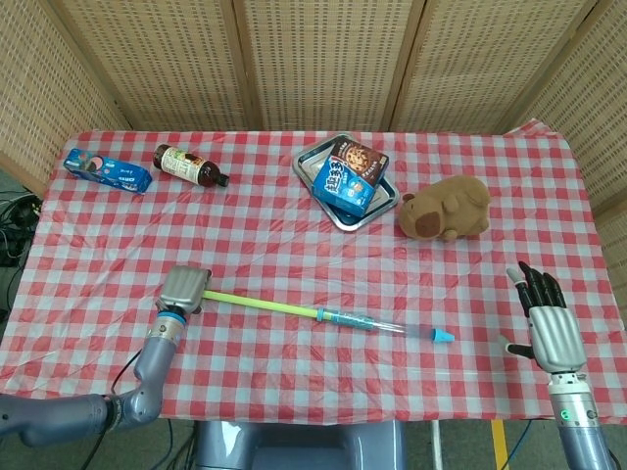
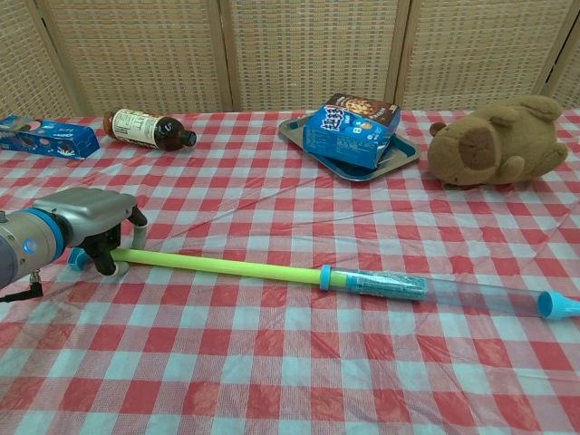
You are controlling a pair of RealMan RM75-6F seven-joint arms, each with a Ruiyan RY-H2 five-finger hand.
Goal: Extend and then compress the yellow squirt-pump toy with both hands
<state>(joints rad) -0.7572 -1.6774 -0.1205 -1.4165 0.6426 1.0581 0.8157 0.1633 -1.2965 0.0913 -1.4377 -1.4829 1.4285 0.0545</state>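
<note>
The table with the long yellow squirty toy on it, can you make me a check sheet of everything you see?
Surface: table under a red checked cloth, wrinkled.
Job's thing: squirt-pump toy lying pulled out long, blue tip to the right.
Clutter: tray with snack boxes, plush animal, bottle on its side, blue biscuit box.
Hands: left hand at the toy's handle end, grip unclear; right hand open, off the toy.
Cables: some at the far left.
Surroundings: woven screens.
</note>
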